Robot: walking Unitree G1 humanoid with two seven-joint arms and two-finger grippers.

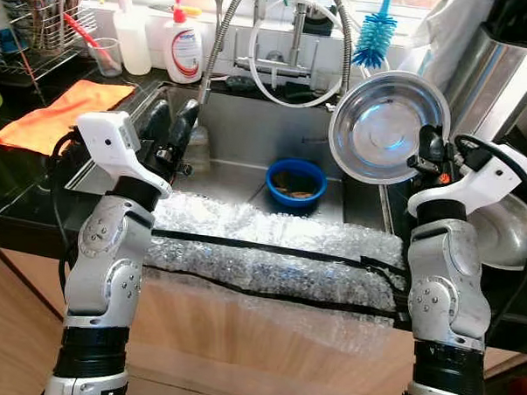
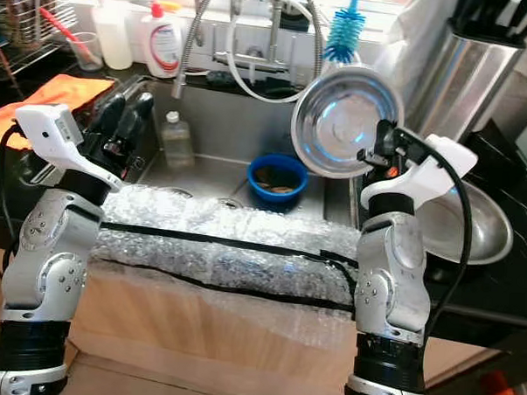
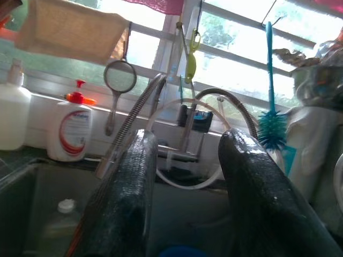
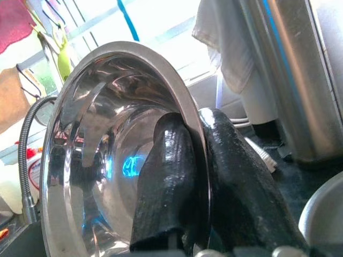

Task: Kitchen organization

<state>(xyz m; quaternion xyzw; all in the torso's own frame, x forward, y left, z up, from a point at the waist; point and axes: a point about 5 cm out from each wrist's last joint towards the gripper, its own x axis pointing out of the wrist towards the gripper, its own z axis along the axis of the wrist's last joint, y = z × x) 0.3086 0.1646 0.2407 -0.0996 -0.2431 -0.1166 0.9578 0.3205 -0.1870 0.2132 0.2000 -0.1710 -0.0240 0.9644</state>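
While right tool grips bowl, faucet stands near.

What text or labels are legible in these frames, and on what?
None legible.
White pump bottle with the red cap: red and blue label print, too blurred to read.
Plain white bottle beside it: no print visible.
Steel bowl held by the right gripper: unmarked.

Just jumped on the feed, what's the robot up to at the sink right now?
The right gripper is clamped on the rim of a steel bowl, holding it on edge above the sink. The left gripper hovers open over the sink's left side, empty. A blue bowl sits in the basin.
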